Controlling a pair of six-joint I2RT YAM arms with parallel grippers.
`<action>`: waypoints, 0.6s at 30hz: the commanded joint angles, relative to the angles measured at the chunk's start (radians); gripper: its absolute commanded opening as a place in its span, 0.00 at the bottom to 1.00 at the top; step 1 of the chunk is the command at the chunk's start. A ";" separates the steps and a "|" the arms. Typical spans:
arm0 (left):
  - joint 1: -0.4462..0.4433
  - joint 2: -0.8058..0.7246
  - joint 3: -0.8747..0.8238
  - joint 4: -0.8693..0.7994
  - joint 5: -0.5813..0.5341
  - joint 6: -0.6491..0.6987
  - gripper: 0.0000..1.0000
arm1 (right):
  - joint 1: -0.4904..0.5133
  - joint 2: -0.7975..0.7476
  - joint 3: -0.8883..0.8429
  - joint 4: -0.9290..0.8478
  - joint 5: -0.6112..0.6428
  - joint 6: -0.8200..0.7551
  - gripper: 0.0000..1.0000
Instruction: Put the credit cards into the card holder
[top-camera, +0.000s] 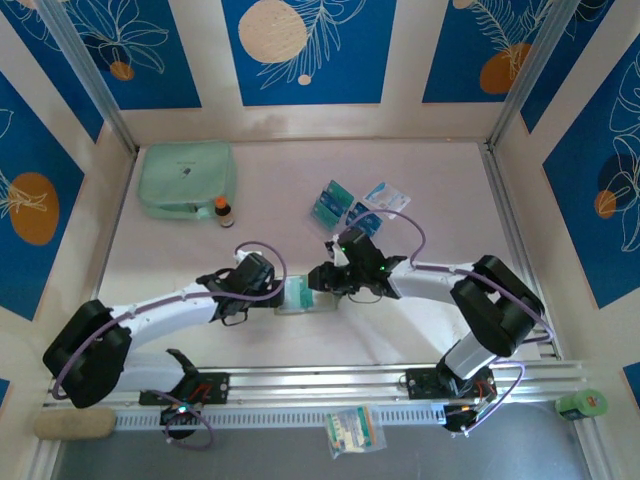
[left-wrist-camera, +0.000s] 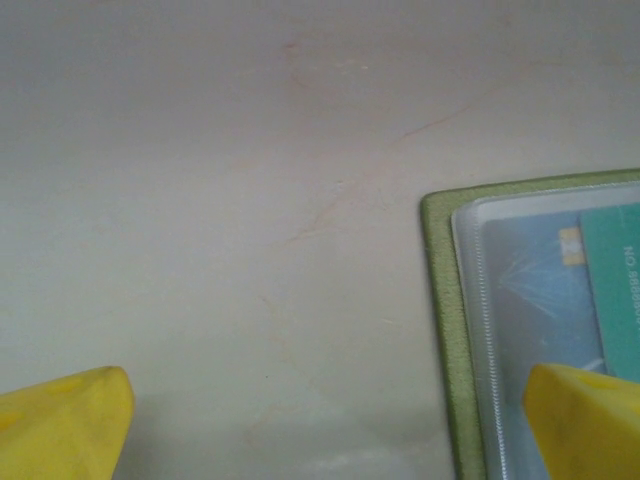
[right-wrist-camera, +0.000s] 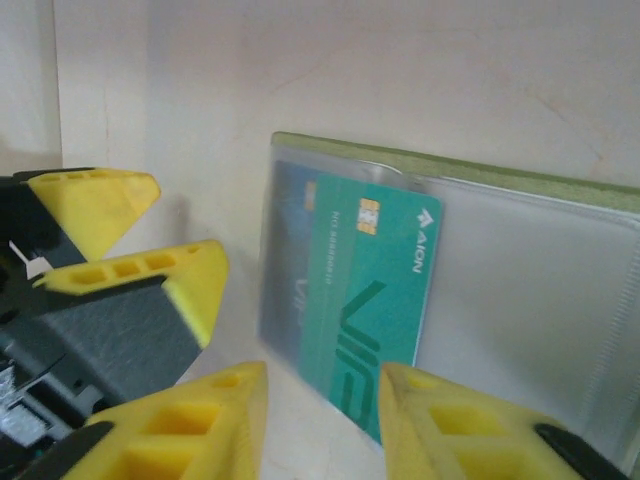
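The olive-green card holder (top-camera: 300, 295) lies open on the table between my two grippers, clear pockets up (right-wrist-camera: 450, 165) (left-wrist-camera: 440, 330). A teal credit card (right-wrist-camera: 370, 300) (left-wrist-camera: 615, 290) sits partly in a pocket, its near end sticking out. A bluish card (left-wrist-camera: 530, 290) lies inside under the plastic. My right gripper (right-wrist-camera: 320, 420) (top-camera: 322, 280) is closing, its yellow fingertips standing either side of the teal card's free end without pinching it. My left gripper (left-wrist-camera: 325, 430) (top-camera: 275, 290) is open wide, one finger (left-wrist-camera: 590, 420) over the holder's left edge. More credit cards (top-camera: 333, 203) lie farther back.
A white-and-blue packet (top-camera: 388, 196) lies beside the loose cards. A mint-green zip pouch (top-camera: 186, 180) and a small bottle (top-camera: 224, 211) stand at the back left. In front of the near rail are a small packet (top-camera: 353, 430) and a green object (top-camera: 582, 404).
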 joint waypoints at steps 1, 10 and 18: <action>0.023 -0.005 0.003 -0.051 -0.031 -0.034 1.00 | 0.006 -0.003 0.075 -0.189 0.027 -0.100 0.26; 0.041 0.051 -0.013 -0.043 -0.037 -0.044 1.00 | 0.034 0.127 0.214 -0.299 0.058 -0.185 0.04; 0.043 0.100 -0.013 -0.021 -0.022 -0.022 1.00 | 0.049 0.206 0.244 -0.307 0.059 -0.193 0.01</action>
